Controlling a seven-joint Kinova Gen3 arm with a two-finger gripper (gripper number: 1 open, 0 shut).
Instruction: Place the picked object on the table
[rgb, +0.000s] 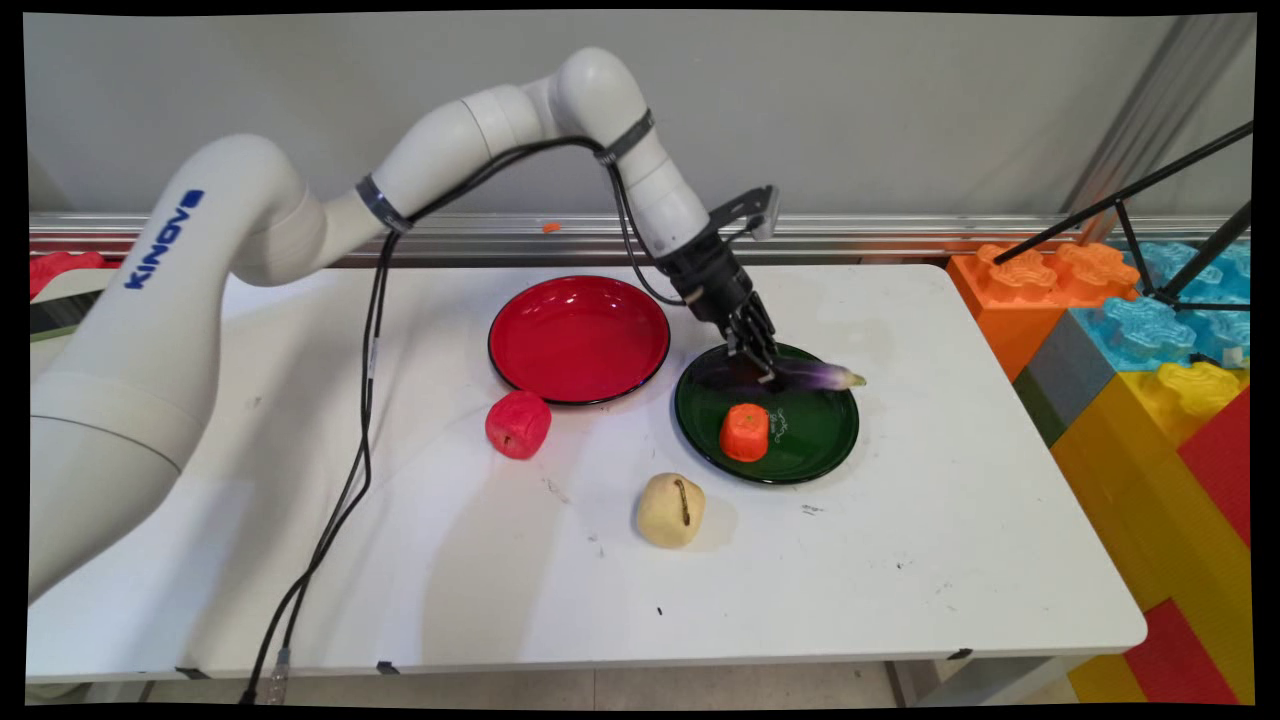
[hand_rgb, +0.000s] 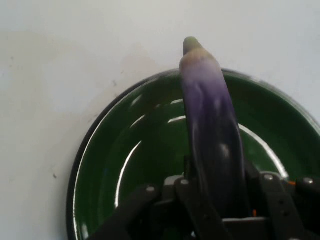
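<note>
Pincer (rgb: 768, 368) is low over the far part of the green plate (rgb: 800, 455), closed on a purple eggplant (rgb: 825, 376). Hand view confirms the grip: the eggplant (hand_rgb: 212, 140) runs up between the black fingers (hand_rgb: 197, 210), which clamp its darker end, while its pale, greenish tip reaches past the green plate's rim (hand_rgb: 80, 165) and over the white surface (hand_rgb: 60, 75). In the main view that tip juts beyond the plate's far right rim. An orange toy vegetable (rgb: 745, 432) stands inside the green plate, near its centre, apart from the eggplant. A red plate (rgb: 579, 338) lies just left of the green plate, the two rims near but not touching. A red toy fruit (rgb: 518, 424) sits on the surface (rgb: 950, 560) left of the green plate, at the red plate's near edge. A beige potato (rgb: 671, 510) lies on the surface just in front of the green plate, close to its near left rim. Large coloured blocks (rgb: 1150, 380) stand beyond the surface's right end, well apart from the green plate.
</note>
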